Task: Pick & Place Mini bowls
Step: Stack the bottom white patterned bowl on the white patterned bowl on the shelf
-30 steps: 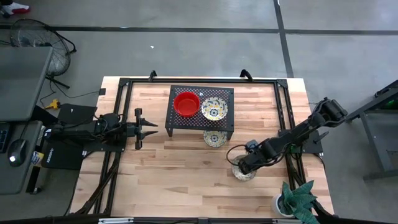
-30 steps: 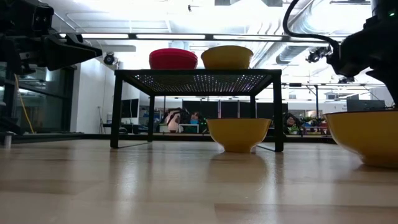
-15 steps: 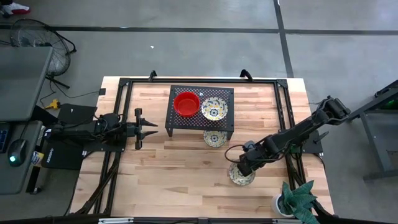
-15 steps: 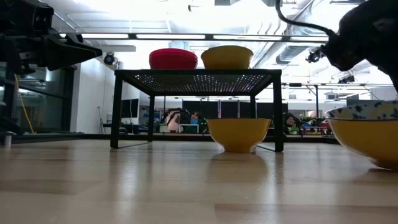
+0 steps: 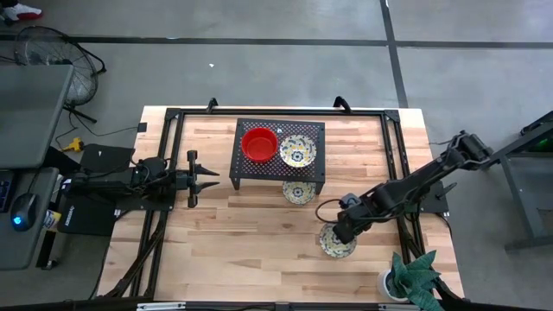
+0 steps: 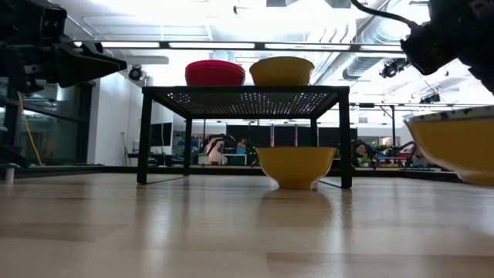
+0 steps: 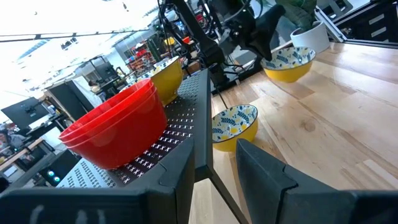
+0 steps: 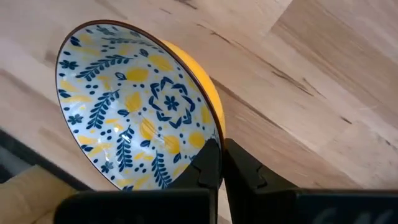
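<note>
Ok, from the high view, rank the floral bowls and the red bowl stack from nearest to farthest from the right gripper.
1. Floral bowl pinched at its rim by the right gripper, lifted.
2. Floral bowl on the table beside the black rack.
3. Floral bowl on the rack's right side.
4. Glossy red bowl stack on the rack's left side.

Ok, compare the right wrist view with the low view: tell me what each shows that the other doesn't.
Only the right wrist view shows the floral inside of the held bowl and the right gripper shut on its rim. Only the low view shows the black rack with a red bowl stack and a yellow-sided bowl on top, another bowl beneath, and the left gripper. Both show the held bowl tilted above the wooden table.
</note>
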You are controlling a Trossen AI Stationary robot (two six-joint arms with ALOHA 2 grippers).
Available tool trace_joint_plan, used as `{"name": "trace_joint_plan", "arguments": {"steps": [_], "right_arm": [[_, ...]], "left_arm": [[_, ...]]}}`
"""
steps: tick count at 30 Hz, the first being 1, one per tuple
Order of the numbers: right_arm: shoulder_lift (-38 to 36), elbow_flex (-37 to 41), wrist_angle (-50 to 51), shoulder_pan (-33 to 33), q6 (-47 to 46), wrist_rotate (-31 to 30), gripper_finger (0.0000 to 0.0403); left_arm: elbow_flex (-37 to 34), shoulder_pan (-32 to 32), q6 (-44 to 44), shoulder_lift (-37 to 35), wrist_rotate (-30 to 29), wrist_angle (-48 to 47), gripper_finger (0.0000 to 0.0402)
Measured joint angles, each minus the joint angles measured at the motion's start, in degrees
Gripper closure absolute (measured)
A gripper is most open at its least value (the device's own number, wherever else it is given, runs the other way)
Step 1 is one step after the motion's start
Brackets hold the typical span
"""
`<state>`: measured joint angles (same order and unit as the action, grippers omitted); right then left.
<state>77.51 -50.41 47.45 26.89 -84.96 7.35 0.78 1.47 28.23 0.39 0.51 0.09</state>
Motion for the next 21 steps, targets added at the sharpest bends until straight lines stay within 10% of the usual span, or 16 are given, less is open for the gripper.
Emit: {"name": "trace_joint_plan", "arguments": {"steps": [21], "right_arm": [[-7.5,-16.6,16.6,-5.1,13.7,-5.1,0.0403]], "left_arm": [[0.0,0.0,0.0,0.0,0.0,0.0,0.0289]]}}
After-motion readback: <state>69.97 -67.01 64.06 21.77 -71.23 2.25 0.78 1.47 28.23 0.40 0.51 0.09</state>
